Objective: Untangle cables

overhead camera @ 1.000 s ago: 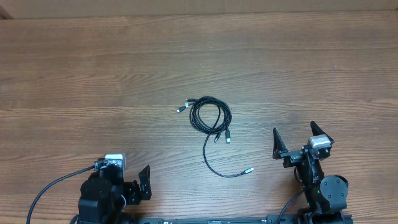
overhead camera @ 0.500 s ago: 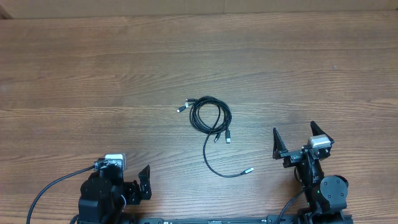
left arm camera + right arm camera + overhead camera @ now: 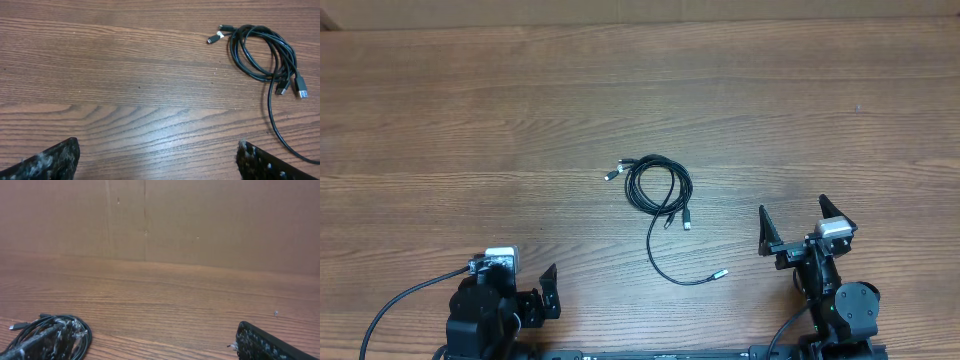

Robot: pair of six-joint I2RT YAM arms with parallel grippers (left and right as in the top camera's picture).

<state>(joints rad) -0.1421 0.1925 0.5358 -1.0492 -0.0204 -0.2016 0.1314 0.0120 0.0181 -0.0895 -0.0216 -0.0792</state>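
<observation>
Left gripper (image 3: pixel 548 292) and right gripper (image 3: pixel 794 222) both stand released, holding nothing, at the near edge of my bench (image 3: pixel 470 120). I see the cables (image 3: pixel 660 190) coiled mid-bench, well apart from both, one loose tail trailing toward the right gripper.

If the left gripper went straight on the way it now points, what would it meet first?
The left gripper would probably meet the bare brown wooden table first; the coiled thin black cables lie off to its right, outside that line.
</observation>
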